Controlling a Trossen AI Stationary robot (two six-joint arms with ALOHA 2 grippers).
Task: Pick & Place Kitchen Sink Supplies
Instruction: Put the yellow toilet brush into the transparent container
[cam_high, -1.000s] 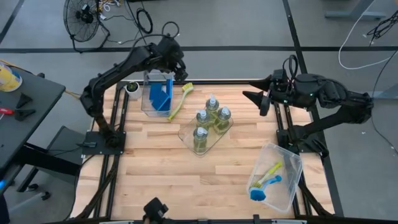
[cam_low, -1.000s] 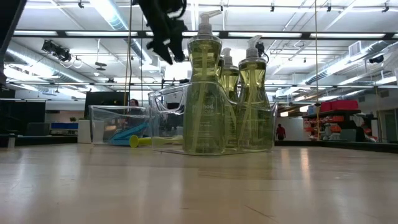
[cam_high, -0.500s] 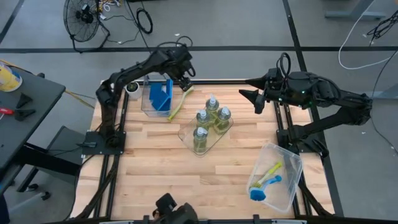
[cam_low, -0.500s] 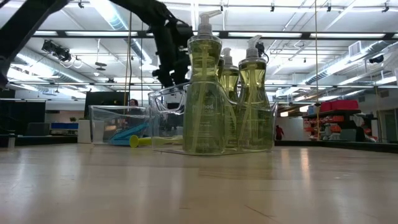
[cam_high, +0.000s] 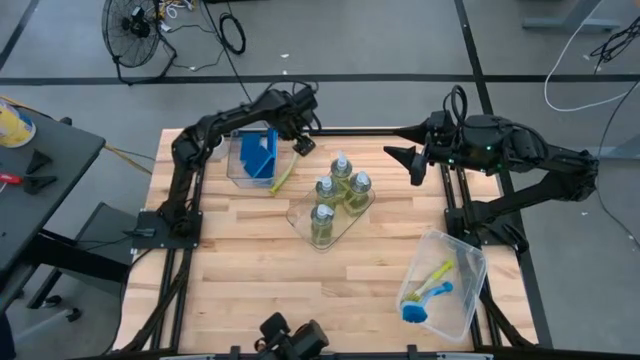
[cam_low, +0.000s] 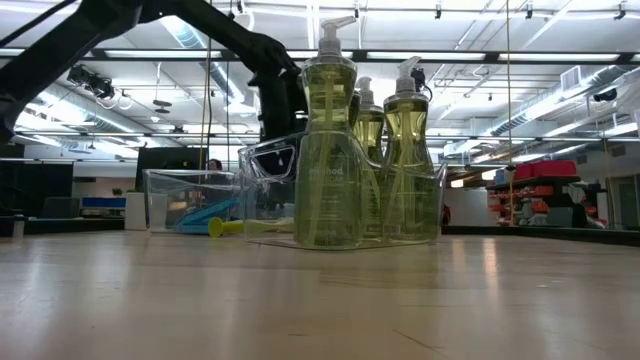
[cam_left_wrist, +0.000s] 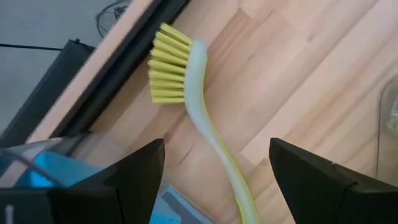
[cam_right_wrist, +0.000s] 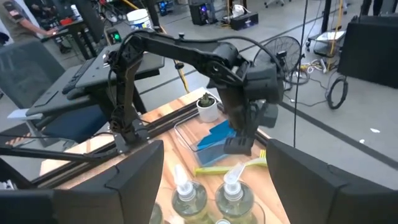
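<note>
While the left gripper hangs spread wide over the bristle head of the yellow-green brush, that brush lies flat on the table, its handle running along the bin that holds the blue sponges. Just beside the bin, four bottles stand on the tray. Well away from the bin, the right gripper waits open above the table's far edge, holding nothing.
</note>
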